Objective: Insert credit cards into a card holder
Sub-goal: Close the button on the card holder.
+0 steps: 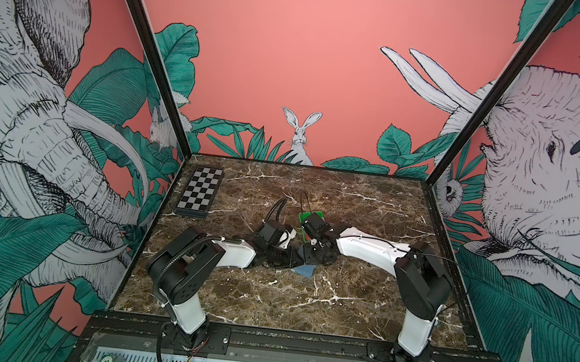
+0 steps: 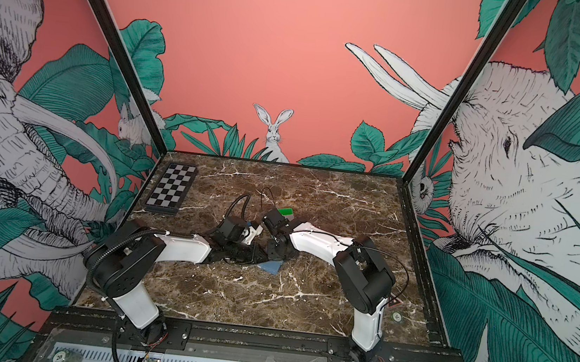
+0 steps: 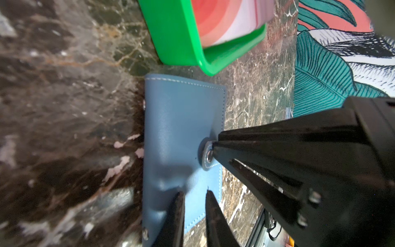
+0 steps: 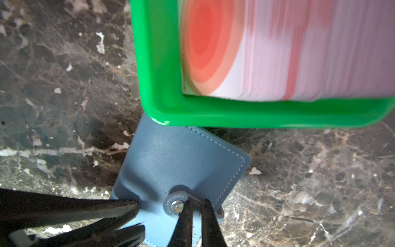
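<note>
The right gripper (image 4: 197, 202) is almost fully closed. Its two thin tips pinch the strap of the snap tab (image 4: 171, 204) right beside the metal stud, with only the strap between the jaws. The left gripper (image 3: 195, 193) has its jaws a narrow gap apart. Both of its fingers (image 3: 174, 218) lie on top of the holder (image 4: 181, 162) across one short end, and the cover dents under one tip, so it presses down rather than clamps. The two grippers' tips are near each other on the same cover, apart. The holder, slate blue with pale stitching, lies folded and flat near the middle of the table (image 1: 305, 301), cover up. Just beyond its far end stands the green tray (image 4: 158, 85). In the right wrist view the tray's corner overlaps a corner of the holder, though whether they touch cannot be told. The cards (image 4: 256, 53) stand packed in the tray, blurred, the front one white with a red-orange circle. In both top views the arms meet over the holder (image 1: 303, 271) (image 2: 269, 267), and only a blue corner of it shows. A chessboard (image 1: 200, 194) lies well apart at the table's far left.
</note>
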You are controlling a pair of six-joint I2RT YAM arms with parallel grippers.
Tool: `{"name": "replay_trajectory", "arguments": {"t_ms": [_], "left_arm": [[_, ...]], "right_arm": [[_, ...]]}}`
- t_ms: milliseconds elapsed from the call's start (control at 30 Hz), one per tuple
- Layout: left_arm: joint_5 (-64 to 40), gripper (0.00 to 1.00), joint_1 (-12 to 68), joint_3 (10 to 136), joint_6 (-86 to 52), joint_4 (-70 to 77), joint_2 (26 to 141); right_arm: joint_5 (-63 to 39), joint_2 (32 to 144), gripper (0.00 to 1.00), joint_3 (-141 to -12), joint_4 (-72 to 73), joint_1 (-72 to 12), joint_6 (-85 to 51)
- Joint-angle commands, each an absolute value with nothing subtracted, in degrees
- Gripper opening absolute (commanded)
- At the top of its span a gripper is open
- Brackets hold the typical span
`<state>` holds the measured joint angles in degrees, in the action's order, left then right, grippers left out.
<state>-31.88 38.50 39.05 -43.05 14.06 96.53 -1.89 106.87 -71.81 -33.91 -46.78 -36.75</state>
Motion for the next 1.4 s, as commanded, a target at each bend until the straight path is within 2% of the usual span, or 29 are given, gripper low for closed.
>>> {"name": "replay_trajectory", "arguments": {"t_ms": [0, 633, 1033, 1367], "left_arm": [[-30.25, 0.21, 38.77, 37.35, -42.79, 10.37, 96.42], [-30.32, 0.21, 38.75, 37.97, -42.56, 9.90, 96.59], [-30.41, 0.21, 38.76, 38.14, -42.45, 9.68, 96.59], [-30.50, 0.21, 38.76, 38.32, -42.47, 9.62, 96.77]], "right_arm": [[-4.31, 105.41, 0.12, -70.61, -31.24, -46.93, -36.04], [-2.58, 102.85, 0.07, -69.41, -29.14, -47.20, -36.13], [-2.88, 105.90, 0.11, -70.55, -31.38, -47.46, -35.81], [-3.03, 107.31, 0.09, -71.28, -31.45, -47.64, -35.60]]}}
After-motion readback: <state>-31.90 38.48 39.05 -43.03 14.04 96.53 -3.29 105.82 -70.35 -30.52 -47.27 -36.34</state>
